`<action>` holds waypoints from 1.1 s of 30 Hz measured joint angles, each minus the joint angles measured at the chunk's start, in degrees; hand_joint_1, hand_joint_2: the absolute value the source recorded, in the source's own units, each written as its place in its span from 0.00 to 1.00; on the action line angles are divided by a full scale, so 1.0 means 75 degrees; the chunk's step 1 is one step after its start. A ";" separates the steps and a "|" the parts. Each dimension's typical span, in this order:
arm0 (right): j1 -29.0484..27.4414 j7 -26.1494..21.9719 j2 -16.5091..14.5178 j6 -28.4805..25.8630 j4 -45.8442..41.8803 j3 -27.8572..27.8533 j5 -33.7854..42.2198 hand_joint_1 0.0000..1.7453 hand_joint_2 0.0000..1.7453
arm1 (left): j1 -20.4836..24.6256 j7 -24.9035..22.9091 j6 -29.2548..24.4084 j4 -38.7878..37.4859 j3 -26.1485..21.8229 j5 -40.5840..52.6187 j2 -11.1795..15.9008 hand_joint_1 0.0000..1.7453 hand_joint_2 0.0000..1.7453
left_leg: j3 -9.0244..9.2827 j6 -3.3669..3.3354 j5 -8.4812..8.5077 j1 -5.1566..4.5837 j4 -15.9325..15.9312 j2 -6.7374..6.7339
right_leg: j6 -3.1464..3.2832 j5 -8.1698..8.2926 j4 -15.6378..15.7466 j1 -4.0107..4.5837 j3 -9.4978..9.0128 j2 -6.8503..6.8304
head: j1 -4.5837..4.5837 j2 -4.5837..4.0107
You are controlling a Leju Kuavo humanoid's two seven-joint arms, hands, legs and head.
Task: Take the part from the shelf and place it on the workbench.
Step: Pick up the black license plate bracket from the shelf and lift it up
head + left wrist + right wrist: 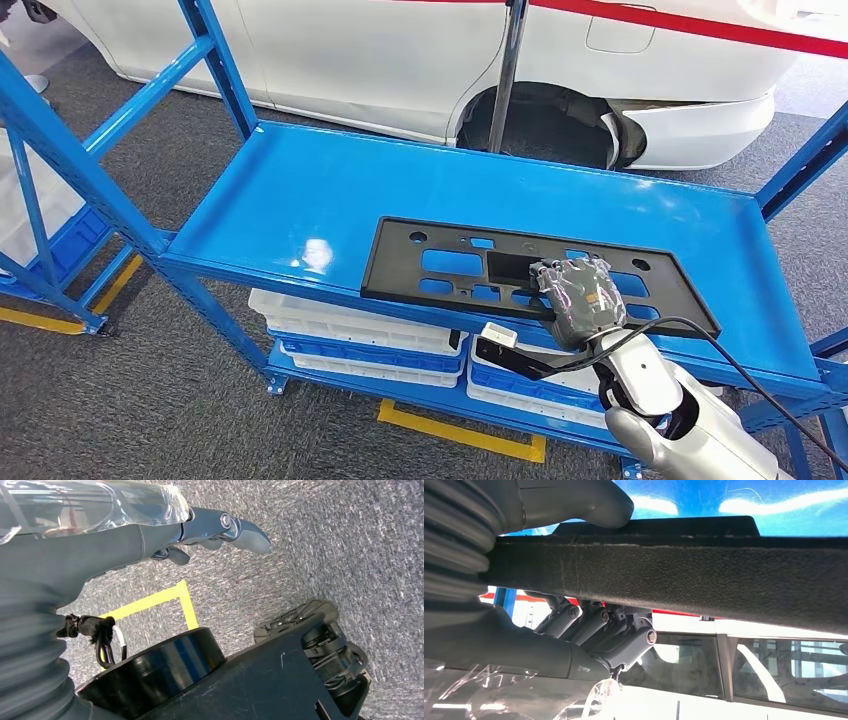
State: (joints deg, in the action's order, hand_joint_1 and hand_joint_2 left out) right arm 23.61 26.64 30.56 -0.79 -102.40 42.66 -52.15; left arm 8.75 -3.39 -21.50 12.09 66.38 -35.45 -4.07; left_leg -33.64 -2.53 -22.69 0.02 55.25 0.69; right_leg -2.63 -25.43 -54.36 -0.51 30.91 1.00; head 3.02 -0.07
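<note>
Right hand [578, 300] clamps the near edge of the flat black plastic panel with cut-outs [470, 262], which lies on the blue steel shelf deck [300, 190], thumb one side, fingers [624, 635] the other. Left hand [220, 527] hangs w/ nothing in it, fingers loosely extended. Risk: off-centre grip; long panel may tilt or slip on lifting. No legible writing.

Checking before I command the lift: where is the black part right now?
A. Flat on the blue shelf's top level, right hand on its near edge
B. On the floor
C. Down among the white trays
A: the black part lies on the blue shelf, with the right hand gripping its near edge.
</note>
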 joint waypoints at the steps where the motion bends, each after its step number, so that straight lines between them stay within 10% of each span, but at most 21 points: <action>1: 0.0000 0.0000 0.0000 0.0000 0.0000 0.0000 0.0000 1.00 1.00 | 0.0000 0.0000 0.0005 0.0000 0.0000 0.0001 0.0000 0.00 1.00 | 0.0000 0.0000 0.0000 0.0000 0.0000 0.0000 | 0.0000 0.0000 0.0000 0.0000 0.0000 0.0000 | 0.0000 0.0000; 22: 0.0002 -0.0127 -0.0039 0.0053 0.0000 -0.0066 -0.0021 1.00 1.00 | 0.0007 0.0112 0.0121 0.0000 0.0000 0.0008 -0.0001 0.00 1.00 | 0.0019 -0.0133 0.0013 -0.0080 -0.0032 -0.0005 | -0.0123 -0.0006 0.0015 -0.0112 -0.0007 -0.0001 | 0.0001 0.0000; 28: 0.0002 -0.0128 -0.0041 0.0071 0.0001 -0.0111 -0.0022 1.00 1.00 | 0.0026 0.0117 0.0123 0.0000 0.0000 0.0008 -0.0003 0.00 1.00 | 0.0077 -0.0247 0.0157 0.0006 -0.0179 -0.0045 | -0.0234 -0.1115 -0.2042 -0.0137 0.0837 -0.0045 | -0.0035 0.0000; 30: -0.0007 -0.0128 -0.0041 0.0082 0.0002 -0.0111 -0.0020 1.00 1.00 | 0.0024 0.0117 0.0125 0.0000 0.0000 0.0008 -0.0003 0.00 1.00 | 0.0058 -0.0203 0.0174 0.0044 -0.0168 -0.0044 | -0.0306 -0.0900 -0.1982 -0.0190 0.0780 -0.0060 | -0.0035 0.0000; 33: 0.0005 -0.0128 -0.0044 0.0082 0.0003 -0.0111 -0.0020 1.00 1.00 | 0.0030 0.0116 0.0127 0.0000 0.0001 0.0008 -0.0002 0.00 1.00 | 0.0002 -0.0035 0.0193 0.0109 -0.0110 -0.0024 | -0.0431 -0.0235 -0.0522 -0.0288 0.0015 -0.0062 | -0.0039 0.0000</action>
State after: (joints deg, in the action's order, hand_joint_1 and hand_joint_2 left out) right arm 23.65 25.68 30.23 -0.17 -102.38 41.83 -52.30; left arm 8.98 -2.52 -20.54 12.09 66.38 -35.39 -4.08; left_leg -33.63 -2.79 -21.23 0.84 54.43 0.51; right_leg -5.87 -27.20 -58.28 -2.67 31.02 0.53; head 2.73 -0.07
